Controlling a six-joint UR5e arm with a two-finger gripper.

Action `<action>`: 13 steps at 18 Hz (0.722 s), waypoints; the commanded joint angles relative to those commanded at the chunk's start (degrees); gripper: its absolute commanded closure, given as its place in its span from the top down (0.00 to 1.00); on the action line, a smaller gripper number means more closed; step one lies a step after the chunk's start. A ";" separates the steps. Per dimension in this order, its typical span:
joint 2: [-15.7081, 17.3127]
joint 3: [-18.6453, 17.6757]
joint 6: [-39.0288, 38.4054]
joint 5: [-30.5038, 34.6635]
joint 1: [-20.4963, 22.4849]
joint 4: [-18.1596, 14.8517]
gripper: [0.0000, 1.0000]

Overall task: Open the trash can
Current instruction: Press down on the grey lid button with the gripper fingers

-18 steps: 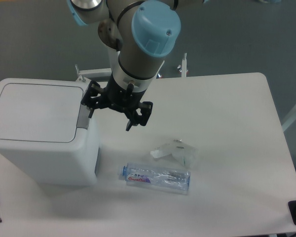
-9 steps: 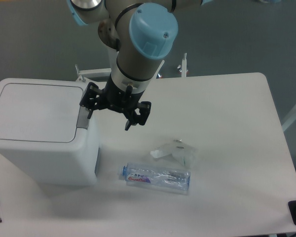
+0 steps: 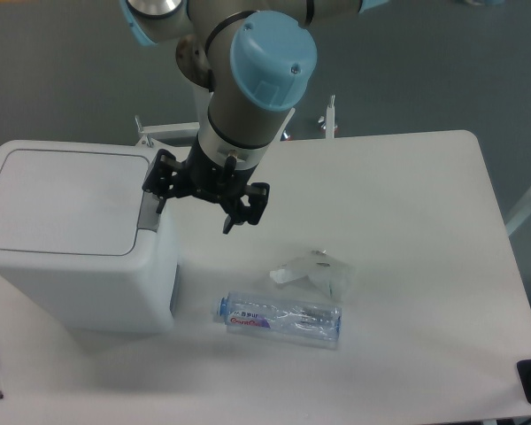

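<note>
Camera view is showing the gripper (image 3: pixel 197 200) hanging with its fingers spread wide and gripping nothing; one finger (image 3: pixel 162 193) is sitting right at the bin's right rim, the other (image 3: pixel 239 217) is pointing down over bare table. Just beside that near finger, slightly below and to image-left, the grey tab (image 3: pixel 150 211) is running as a narrow strip along the lid's right edge. The trash can (image 3: pixel 75 235) is standing at the table's (image 3: pixel 407 230) left end, lid (image 3: pixel 66 199) lying flat and closed. Pressing that tab, I judge, is calling for a short shift leftward and down. A bottle (image 3: pixel 279 319) and crumpled wrapper (image 3: pixel 311 271) are lying close together.
</note>
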 joint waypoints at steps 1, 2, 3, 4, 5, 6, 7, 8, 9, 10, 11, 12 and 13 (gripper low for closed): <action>0.00 0.00 0.00 0.00 0.00 0.00 1.00; 0.00 -0.09 -0.09 0.00 0.00 0.00 1.00; 0.09 -0.35 -0.09 0.09 0.00 0.09 1.00; 0.09 -0.53 -0.09 0.17 0.00 0.09 1.00; 0.17 -0.79 -0.09 0.17 0.00 0.09 1.00; 0.26 -0.79 -0.09 0.17 -0.09 0.09 1.00; 0.26 -0.79 -0.09 0.17 -0.17 0.09 1.00; 0.26 -0.79 -0.09 0.17 -0.35 0.09 1.00; 0.26 -0.79 -0.09 0.17 -0.35 0.09 1.00; 0.26 -0.88 -0.09 0.17 -0.35 0.17 1.00; 0.26 -0.88 -0.44 0.17 -0.35 0.18 1.00; 0.18 -0.88 -1.05 0.17 -0.44 0.18 1.00; 0.18 -0.88 -1.66 0.17 -0.53 0.18 1.00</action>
